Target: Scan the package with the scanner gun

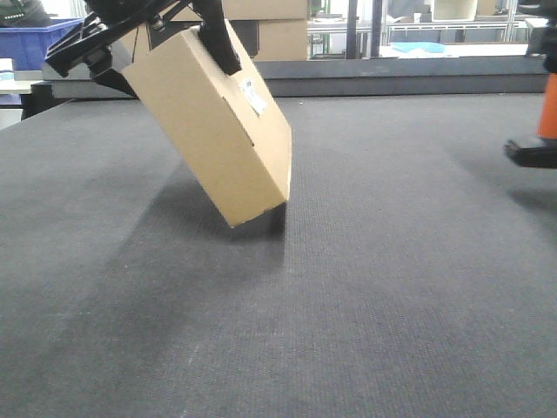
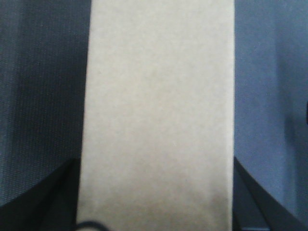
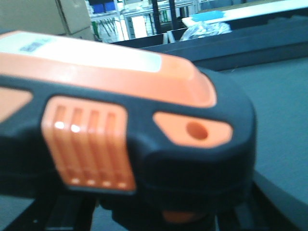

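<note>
Package (image 1: 213, 131) clamped in left claw (image 1: 178, 77), tilted.
Box hangs slanted below that claw, lowest corner by the counter (image 1: 392, 287). Scanner gun (image 3: 144, 120) sits directly before the right claw; its grip cannot be determined.

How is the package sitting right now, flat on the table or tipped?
Tipped: the package leans steeply, lowest corner toward the mat, top end clamped in the left gripper.

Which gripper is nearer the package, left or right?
Left. The left gripper grips the package, a finger on either side. The right arm's wrist camera is close on the scanner gun, which is far from the package.
</note>
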`<state>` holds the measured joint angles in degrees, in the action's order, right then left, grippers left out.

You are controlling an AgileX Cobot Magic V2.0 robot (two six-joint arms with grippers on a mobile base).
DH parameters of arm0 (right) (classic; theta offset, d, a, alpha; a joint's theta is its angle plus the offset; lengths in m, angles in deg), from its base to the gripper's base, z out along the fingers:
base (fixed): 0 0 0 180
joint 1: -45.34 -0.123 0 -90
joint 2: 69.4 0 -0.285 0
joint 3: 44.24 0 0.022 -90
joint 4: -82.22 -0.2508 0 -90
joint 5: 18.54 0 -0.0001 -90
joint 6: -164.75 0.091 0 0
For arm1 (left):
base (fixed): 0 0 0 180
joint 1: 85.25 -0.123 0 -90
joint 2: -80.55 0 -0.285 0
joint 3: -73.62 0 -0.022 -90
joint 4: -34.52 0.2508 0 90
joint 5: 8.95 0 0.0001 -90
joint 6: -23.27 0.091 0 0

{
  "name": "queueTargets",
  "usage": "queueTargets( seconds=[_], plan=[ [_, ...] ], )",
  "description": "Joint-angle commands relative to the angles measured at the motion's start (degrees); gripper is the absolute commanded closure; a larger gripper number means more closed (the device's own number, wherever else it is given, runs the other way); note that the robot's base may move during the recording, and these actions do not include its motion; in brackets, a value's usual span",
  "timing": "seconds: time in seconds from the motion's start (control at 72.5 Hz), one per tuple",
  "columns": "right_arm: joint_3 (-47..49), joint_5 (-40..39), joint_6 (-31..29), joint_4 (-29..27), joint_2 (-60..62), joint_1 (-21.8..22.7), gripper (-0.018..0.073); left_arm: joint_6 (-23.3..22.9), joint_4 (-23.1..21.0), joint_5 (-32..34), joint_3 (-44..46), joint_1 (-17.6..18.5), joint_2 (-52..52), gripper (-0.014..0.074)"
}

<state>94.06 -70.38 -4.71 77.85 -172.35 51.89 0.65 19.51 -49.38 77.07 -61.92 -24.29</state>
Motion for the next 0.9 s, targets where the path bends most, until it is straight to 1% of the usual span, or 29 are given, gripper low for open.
queueTargets(
  seconds=[0.0, 0.138, 0.372, 0.497, 0.593, 0.883],
  plan=[
    [0.45, -5.57, 3.65, 1.32, -0.86, 0.09, 0.0727, -0.09, -0.11, 0.46, 0.1, 0.36, 0.12, 0.0707],
    [0.45, -7.71, 3.65, 3.95, -2.48, 0.09, 0.0727, -0.09, -0.11, 0.46, 0.1, 0.36, 0.12, 0.0707],
    [0.45, -7.49, 2.86, 3.95, -2.5, 0.09, 0.0727, -0.09, -0.11, 0.46, 0.1, 0.36, 0.12, 0.0707],
    [0.45, -5.64, 2.75, 4.37, -2.5, 0.09, 0.0727, -0.09, -0.11, 0.46, 0.1, 0.36, 0.12, 0.0707],
    [0.45, -5.67, 1.76, 5.67, -2.5, 0.09, 0.0727, -0.09, -0.11, 0.46, 0.1, 0.36, 0.12, 0.0707],
    [0.45, -5.84, 1.76, 5.64, -3.62, 0.09, 0.0727, -0.09, -0.11, 0.46, 0.1, 0.36, 0.12, 0.0707]
  ],
)
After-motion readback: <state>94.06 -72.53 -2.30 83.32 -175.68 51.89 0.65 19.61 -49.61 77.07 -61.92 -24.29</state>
